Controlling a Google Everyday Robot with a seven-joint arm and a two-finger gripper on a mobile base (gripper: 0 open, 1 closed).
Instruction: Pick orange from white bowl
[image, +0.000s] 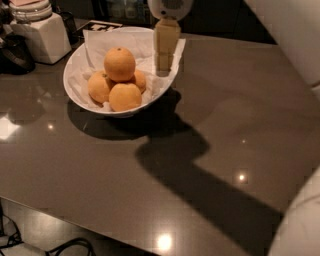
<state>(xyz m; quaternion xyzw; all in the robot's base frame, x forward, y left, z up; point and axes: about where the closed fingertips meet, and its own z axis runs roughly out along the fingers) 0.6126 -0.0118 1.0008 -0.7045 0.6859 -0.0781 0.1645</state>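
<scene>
The gripper (165, 61) hangs over the right rim of the white bowl (76, 96), near the counter's far edge; I cannot tell whether it is spread or pressed together. The orange (119, 64), round, matte and dimpled with a dark stem dot, sits atop three other oranges (125, 97) in that bowl, which is lined with crinkled paper (111, 40). A white canister (44, 36) stands by the far-left corner.
</scene>
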